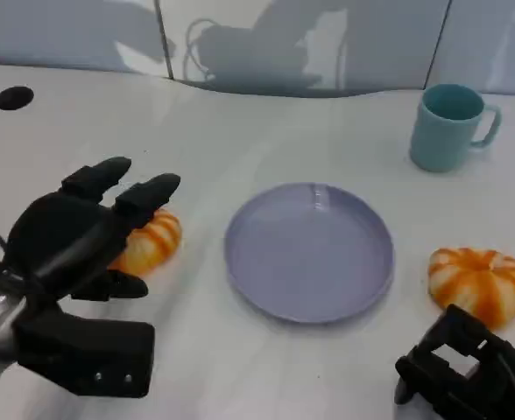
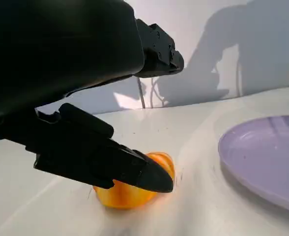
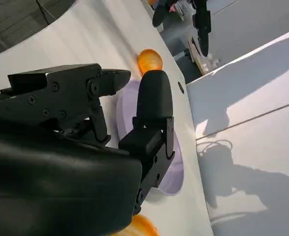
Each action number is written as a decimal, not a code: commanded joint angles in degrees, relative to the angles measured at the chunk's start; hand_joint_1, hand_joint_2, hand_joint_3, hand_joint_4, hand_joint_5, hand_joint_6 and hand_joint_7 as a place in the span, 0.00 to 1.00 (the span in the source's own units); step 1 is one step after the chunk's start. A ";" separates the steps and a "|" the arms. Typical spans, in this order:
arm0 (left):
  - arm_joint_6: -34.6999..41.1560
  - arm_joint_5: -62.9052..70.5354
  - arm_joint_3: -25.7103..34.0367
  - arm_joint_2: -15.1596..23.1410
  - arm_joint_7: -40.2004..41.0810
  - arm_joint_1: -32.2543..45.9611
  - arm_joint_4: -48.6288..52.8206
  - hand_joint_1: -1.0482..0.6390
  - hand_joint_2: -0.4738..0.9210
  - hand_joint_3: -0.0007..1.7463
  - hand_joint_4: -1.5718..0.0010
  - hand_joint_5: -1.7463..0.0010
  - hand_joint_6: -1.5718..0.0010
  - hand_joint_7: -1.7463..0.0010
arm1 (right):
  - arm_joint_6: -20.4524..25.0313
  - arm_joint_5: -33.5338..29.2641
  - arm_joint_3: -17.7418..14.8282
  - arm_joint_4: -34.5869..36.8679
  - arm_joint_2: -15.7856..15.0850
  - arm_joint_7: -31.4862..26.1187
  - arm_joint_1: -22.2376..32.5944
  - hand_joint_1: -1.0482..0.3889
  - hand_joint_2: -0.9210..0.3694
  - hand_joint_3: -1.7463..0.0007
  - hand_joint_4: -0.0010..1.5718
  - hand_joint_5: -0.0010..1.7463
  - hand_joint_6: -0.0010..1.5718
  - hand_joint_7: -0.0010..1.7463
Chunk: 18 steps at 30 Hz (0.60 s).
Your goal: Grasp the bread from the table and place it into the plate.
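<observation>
Two orange striped bread rolls lie on the white table. The left bread [image 1: 152, 242] [image 2: 122, 196] sits left of the lilac plate [image 1: 308, 252] [image 2: 262, 157], which holds nothing. My left hand [image 1: 74, 241] [image 2: 75, 73] hovers over this bread with its fingers spread above it and the thumb low beside it, not closed on it. The right bread [image 1: 478, 282] [image 3: 139, 227] lies to the right of the plate. My right hand [image 1: 468, 367] [image 3: 85, 137] rests just in front of that bread, holding nothing, with its fingers closed.
A teal mug [image 1: 450, 127] stands at the back right, behind the plate. Dark round holes [image 1: 14, 97] mark the table's far left and far right edges. A pale wall runs along the back.
</observation>
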 commanded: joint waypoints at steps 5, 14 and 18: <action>4.30 -0.03 -7.77 0.59 -0.02 -7.80 11.46 0.23 0.94 0.00 0.98 0.98 0.94 1.00 | 0.14 0.70 -0.19 -1.95 -0.57 -0.05 1.16 0.27 0.00 0.94 0.47 0.90 0.42 0.80; 8.90 0.32 -16.72 -4.50 0.06 -22.46 34.75 0.23 0.96 0.00 0.98 0.99 0.95 0.99 | 0.27 1.14 -0.46 -2.09 -0.80 0.43 1.32 0.27 0.00 0.94 0.48 0.91 0.42 0.80; 10.85 -1.22 -18.52 -7.11 -0.26 -26.96 42.01 0.25 0.96 0.00 0.99 0.99 0.96 1.00 | 1.03 1.74 -0.77 -2.05 -1.00 0.34 1.26 0.26 0.00 0.95 0.48 0.89 0.43 0.79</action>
